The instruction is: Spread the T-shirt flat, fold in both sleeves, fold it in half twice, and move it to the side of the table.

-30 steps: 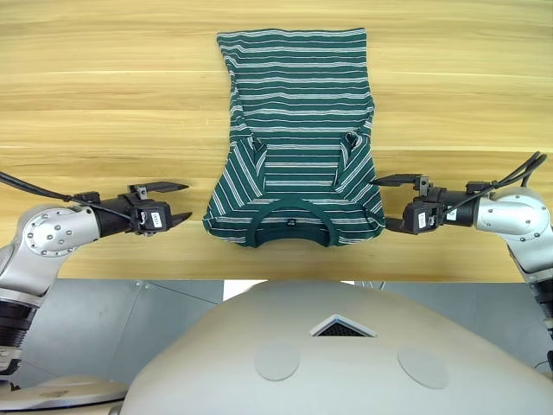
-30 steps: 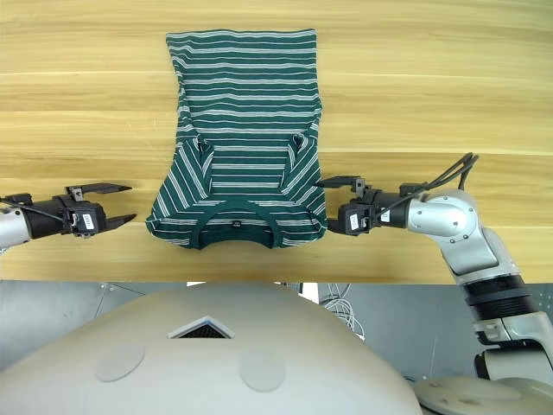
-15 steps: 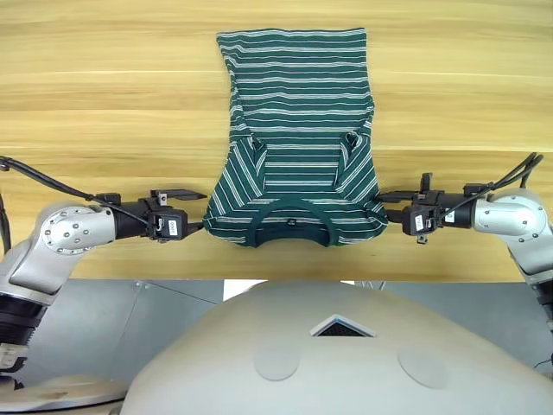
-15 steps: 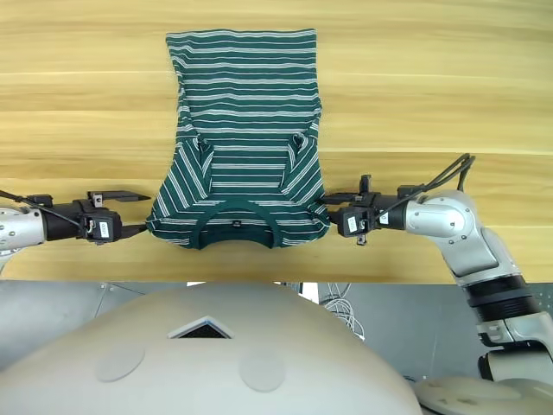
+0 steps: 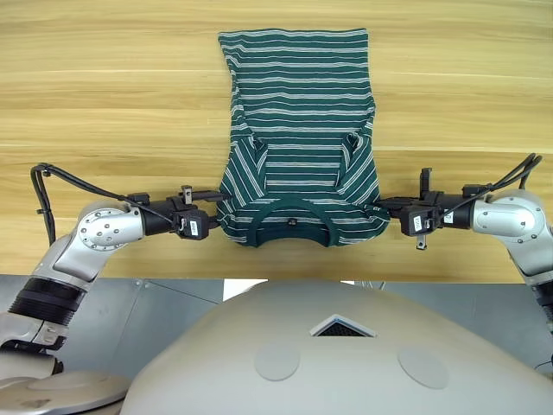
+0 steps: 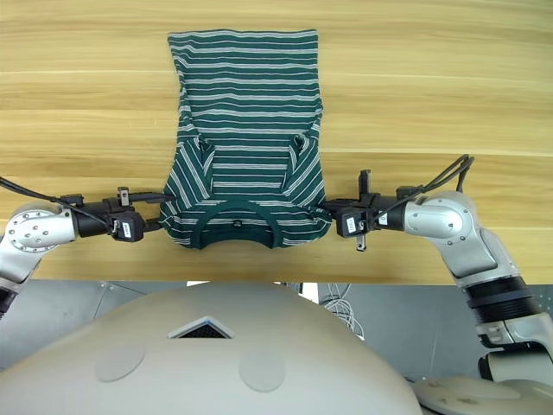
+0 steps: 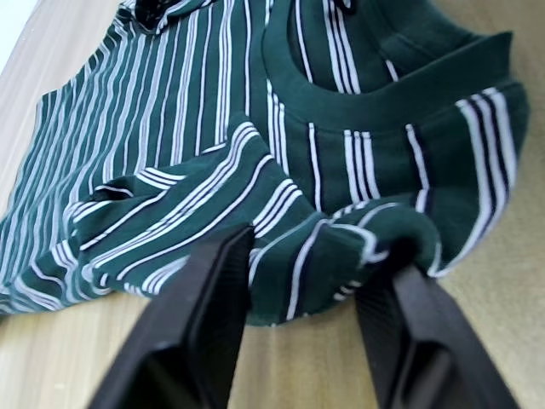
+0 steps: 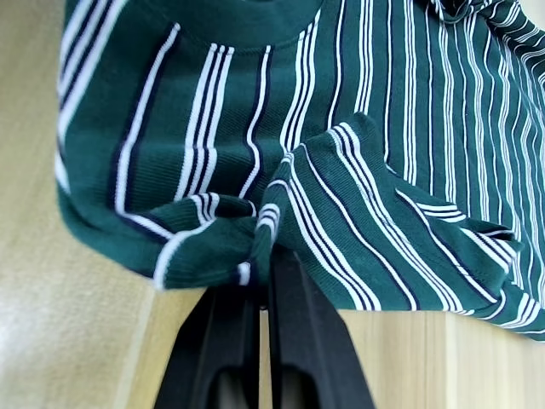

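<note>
Fingers [image 7: 200, 332] of the left gripper [image 7: 313, 256], left wrist view: apart, straddling a bunched shoulder corner of the T-shirt [image 7: 196, 111], which is soft knit, dark green with thin white stripes and a ribbed collar. Right wrist view: right gripper [image 8: 260, 273] almost closed, pinching a small fold at the other shoulder corner. Eye views: shirt lies on the pale wooden plank table [image 5: 104, 104], both sleeves folded in, collar nearest the robot, a gripper at each shoulder.

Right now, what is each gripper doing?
Left gripper: open, straddling the shoulder edge of the shirt.
Right gripper: closed, pinching the shirt's other shoulder.
</note>
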{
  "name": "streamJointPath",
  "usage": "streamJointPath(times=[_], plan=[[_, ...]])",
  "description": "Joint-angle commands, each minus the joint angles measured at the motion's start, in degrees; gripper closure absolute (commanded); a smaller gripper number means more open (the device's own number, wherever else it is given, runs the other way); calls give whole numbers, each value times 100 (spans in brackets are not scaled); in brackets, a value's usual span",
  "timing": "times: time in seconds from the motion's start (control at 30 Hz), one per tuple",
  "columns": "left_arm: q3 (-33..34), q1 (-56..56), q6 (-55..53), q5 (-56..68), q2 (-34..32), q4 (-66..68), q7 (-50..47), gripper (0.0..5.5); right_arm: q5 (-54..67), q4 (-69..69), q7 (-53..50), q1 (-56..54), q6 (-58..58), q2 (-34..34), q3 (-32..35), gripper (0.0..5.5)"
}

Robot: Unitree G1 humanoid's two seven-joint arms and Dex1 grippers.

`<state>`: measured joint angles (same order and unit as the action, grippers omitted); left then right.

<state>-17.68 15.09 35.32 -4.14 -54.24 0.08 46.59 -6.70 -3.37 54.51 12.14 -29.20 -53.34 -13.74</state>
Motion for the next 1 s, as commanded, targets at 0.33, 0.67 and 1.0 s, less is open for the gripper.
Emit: streamJointPath(times=[0.33,0.67,1.0], plan=[[-329,197,-104,154,-13,866,439,549,579,-173,133,62,175,-105,186,550],[1092,1086,-368,3207,-303,-1060,1128,549,3137,-720,1596,1284,735,-1018,2117,550],[933,-983,-2094,3663,473,-313,1934,549,3416,102,2554,-1390,2033,-785,1565,550]])
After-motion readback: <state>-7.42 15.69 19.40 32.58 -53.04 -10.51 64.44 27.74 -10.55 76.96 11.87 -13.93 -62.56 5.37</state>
